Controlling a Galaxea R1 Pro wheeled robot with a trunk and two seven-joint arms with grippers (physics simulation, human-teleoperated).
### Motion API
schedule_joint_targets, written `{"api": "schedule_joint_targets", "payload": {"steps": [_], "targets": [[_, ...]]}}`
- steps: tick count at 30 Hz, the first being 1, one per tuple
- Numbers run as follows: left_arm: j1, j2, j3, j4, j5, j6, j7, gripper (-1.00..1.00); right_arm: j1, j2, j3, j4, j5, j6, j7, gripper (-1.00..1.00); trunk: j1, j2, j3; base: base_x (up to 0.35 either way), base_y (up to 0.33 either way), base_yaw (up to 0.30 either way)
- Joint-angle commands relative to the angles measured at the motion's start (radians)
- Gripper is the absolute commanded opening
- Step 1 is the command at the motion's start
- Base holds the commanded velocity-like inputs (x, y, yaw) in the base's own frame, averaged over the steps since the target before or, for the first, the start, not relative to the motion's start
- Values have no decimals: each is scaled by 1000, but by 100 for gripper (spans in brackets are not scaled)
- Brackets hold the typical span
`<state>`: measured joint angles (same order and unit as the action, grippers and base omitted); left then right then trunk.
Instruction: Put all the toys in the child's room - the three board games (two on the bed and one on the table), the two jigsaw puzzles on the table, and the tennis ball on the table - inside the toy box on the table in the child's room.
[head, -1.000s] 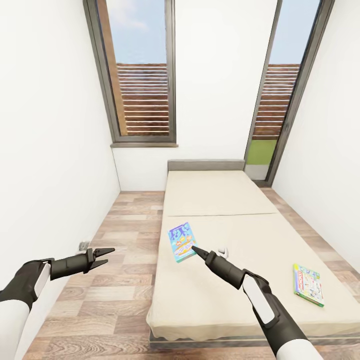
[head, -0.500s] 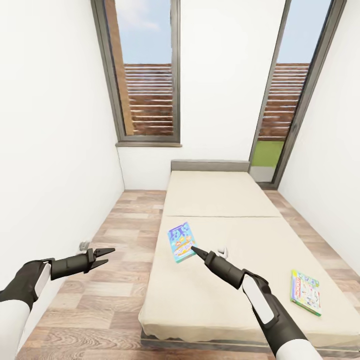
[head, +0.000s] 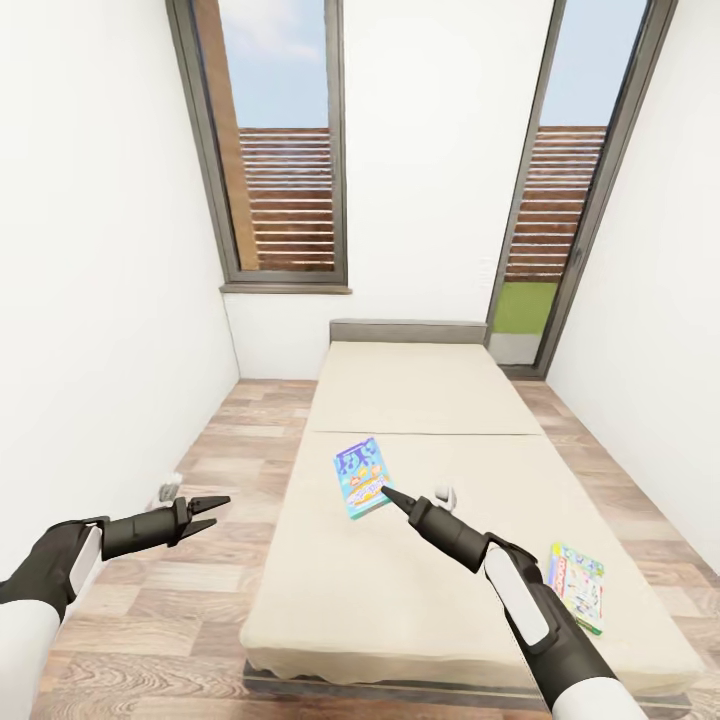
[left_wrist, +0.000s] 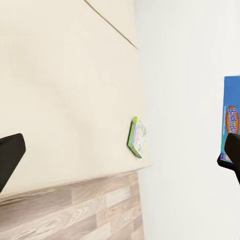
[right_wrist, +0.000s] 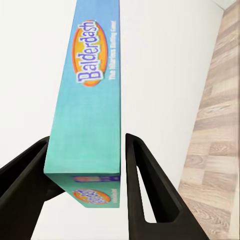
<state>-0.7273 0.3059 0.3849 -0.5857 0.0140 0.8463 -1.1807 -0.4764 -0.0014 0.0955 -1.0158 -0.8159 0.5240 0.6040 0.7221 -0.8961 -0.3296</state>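
Note:
A blue board game (head: 361, 479) with a cartoon lid hangs just above the bed (head: 420, 400), and my right gripper (head: 388, 493) is shut on its near edge. In the right wrist view the box's turquoise edge (right_wrist: 92, 100) sits between the two fingers (right_wrist: 145, 185). A second board game (head: 578, 585), pastel with a green edge, lies flat near the bed's right front corner; the left wrist view shows it (left_wrist: 137, 136) on the mattress. My left gripper (head: 212, 511) stays over the wood floor left of the bed, open and empty.
A white wall (head: 90, 300) runs close along my left arm. Wood-plank floor (head: 230, 440) lies between that wall and the bed. Two tall dark-framed windows (head: 285, 150) stand behind the grey headboard (head: 408, 331).
The whole view has shifted, so the bed and the green-edged game sit further left in the picture. The blue game has stayed with my right gripper. Both arms keep their pose.

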Motion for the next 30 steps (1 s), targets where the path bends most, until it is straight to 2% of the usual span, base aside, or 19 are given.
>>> {"api": "schedule_joint_targets", "payload": {"steps": [1, 10, 22, 30], "targets": [[-1, 0, 2, 0, 1, 10, -2, 100, -1, 0, 0, 0, -11, 8, -1, -100, 0, -1, -1, 0, -305, 0], [-1, 0, 2, 0, 1, 11, -3, 100, -1, 1, 3, -1, -11, 8, -4, -100, 0, -1, 0, -36, -302, 44], [-1, -6, 2, 0, 1, 11, -4, 100, -1, 2, 5, -2, -11, 8, -12, -100, 0, -1, 2, -221, -228, 255], [-1, -8, 2, 0, 1, 13, -5, 100, -1, 6, 8, -1, -9, 8, -13, -100, 0, -1, 3, -135, -72, 286]]}}
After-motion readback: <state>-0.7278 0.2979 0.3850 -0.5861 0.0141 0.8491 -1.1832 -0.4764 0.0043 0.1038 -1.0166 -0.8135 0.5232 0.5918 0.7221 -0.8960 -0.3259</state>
